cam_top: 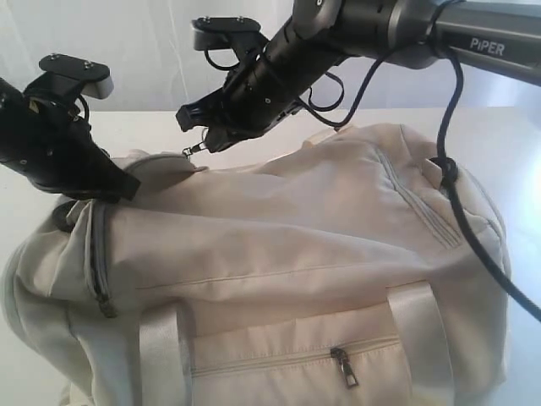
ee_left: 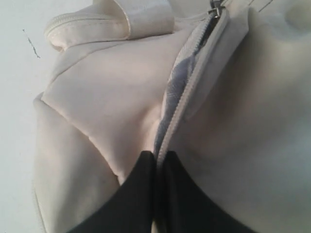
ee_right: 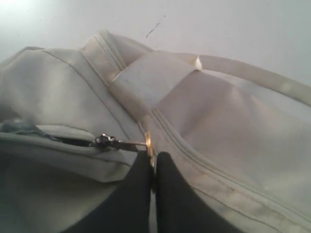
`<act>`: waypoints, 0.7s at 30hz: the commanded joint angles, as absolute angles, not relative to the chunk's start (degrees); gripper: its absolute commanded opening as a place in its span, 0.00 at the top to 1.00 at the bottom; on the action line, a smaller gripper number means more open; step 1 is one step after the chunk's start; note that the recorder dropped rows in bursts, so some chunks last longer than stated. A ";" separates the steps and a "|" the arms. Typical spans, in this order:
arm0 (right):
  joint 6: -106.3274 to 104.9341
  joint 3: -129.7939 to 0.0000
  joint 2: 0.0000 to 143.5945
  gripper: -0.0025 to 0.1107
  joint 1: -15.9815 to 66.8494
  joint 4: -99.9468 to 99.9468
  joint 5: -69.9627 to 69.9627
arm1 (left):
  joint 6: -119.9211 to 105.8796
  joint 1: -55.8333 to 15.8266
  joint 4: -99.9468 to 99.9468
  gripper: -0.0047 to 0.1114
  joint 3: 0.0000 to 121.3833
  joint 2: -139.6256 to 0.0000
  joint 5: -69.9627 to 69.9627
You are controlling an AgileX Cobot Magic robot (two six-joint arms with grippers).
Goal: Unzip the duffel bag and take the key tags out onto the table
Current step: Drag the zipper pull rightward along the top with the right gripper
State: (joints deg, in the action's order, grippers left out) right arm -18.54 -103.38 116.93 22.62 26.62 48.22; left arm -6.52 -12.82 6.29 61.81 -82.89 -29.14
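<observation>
Duffel bag (cam_top: 279, 245) cropped below, inside hidden — right gripper (ee_right: 151, 159) pinches zipper pull (ee_right: 127, 143).

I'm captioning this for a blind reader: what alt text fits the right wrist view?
The right gripper, shut, pinches the metal zipper pull of a cream duffel bag, with a short dark gap showing beside the pull. White table lies beyond.

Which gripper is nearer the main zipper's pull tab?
Right. The right gripper has its jaws shut on the pull tab; the left gripper pinches the duffel bag on the zipper line, away from the tab.
</observation>
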 commanded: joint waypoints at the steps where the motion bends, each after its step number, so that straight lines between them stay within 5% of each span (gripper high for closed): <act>1: -17.60 -103.87 114.86 0.98 19.38 22.25 46.81 | -6.10 -12.66 4.16 0.96 61.75 -82.61 -32.95; 21: -14.31 -103.87 111.82 0.98 12.03 14.22 52.49 | -5.99 -12.66 4.39 0.96 61.75 -82.61 -32.95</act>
